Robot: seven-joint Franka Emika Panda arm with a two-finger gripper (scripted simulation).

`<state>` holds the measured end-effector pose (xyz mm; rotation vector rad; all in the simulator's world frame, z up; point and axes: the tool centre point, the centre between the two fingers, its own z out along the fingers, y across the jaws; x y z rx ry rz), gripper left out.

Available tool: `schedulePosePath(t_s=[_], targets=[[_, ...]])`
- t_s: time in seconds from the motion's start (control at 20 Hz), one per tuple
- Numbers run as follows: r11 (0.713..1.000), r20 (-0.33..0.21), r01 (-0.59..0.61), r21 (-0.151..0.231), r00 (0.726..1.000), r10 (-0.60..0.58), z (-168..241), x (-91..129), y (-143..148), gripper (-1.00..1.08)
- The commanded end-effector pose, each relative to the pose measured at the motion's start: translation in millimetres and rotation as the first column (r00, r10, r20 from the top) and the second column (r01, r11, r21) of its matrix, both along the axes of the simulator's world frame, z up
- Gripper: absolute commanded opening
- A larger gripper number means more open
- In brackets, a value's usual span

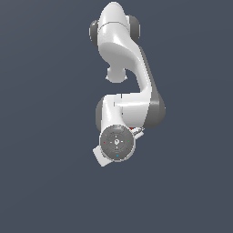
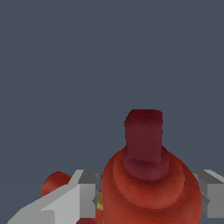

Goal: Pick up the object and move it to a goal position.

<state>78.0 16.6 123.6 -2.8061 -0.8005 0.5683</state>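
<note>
In the wrist view the red drill-shaped toy (image 2: 151, 188) fills the space between my two grey fingers (image 2: 87, 192), its dark red nose tip (image 2: 143, 135) pointing up in the picture. A yellowish patch (image 2: 99, 202) shows beside one finger. My gripper (image 2: 148, 199) is shut on the toy's stubby body, with a finger pressed on each side. In the exterior view the arm's wrist (image 1: 117, 143) covers the gripper from above, and only a small red sliver of the toy (image 1: 133, 129) shows beside it.
The white arm (image 1: 132, 68) reaches across a plain dark grey-blue floor (image 1: 45, 182). No other objects, walls or edges show in either view.
</note>
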Motion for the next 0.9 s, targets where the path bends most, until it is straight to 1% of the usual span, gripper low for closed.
schedulePosePath(t_s=[0.0, 0.15, 0.35, 0.5, 0.65, 0.85], targets=[[0.999, 0.063, -0.048, 0.016, 0.997, 0.047, 33.2, 9.8, -8.3, -1.00], [0.993, 0.138, -0.110, 0.033, 0.985, 0.105, 71.5, 18.7, -18.4, -1.00], [0.980, 0.233, -0.191, 0.048, 0.957, 0.175, 121.3, 27.0, -32.1, -1.00], [0.967, 0.302, -0.249, 0.055, 0.927, 0.222, 157.3, 30.7, -42.6, -1.00], [0.951, 0.366, -0.304, 0.058, 0.893, 0.263, 191.9, 32.6, -53.4, -1.00], [0.929, 0.439, -0.366, 0.057, 0.845, 0.306, 231.7, 32.8, -67.0, -1.00]])
